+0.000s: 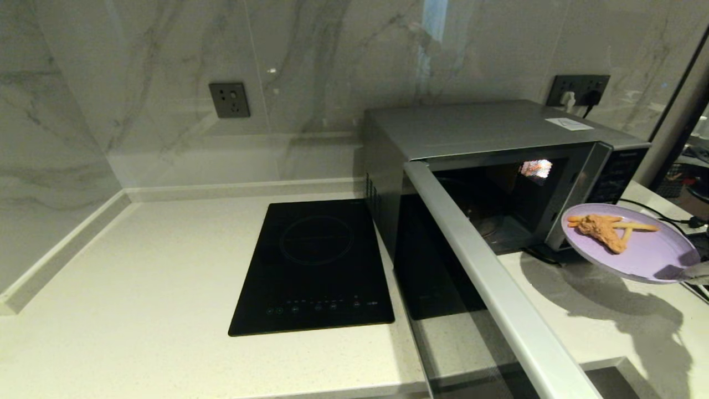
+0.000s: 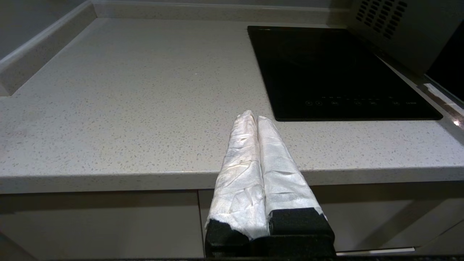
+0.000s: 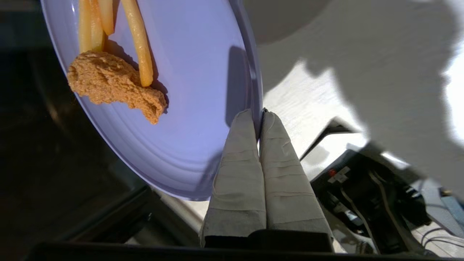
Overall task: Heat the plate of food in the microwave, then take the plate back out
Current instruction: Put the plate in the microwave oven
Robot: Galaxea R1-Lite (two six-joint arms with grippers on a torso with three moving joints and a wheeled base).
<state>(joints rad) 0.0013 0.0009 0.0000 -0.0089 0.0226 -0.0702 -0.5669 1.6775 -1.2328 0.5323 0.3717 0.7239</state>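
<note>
Right gripper pinches the rim of the plate of food, fingers closed on the edge. Plate held in the air, off the desk, just in front of the microwave at its control-panel side; tilted slightly. Brown fried piece and fries lie on the plate's far half. Microwave door swung wide open, cavity dark. Left gripper parked off the desk's front edge, near the black hob, fingers pressed together, holding nothing.
</note>
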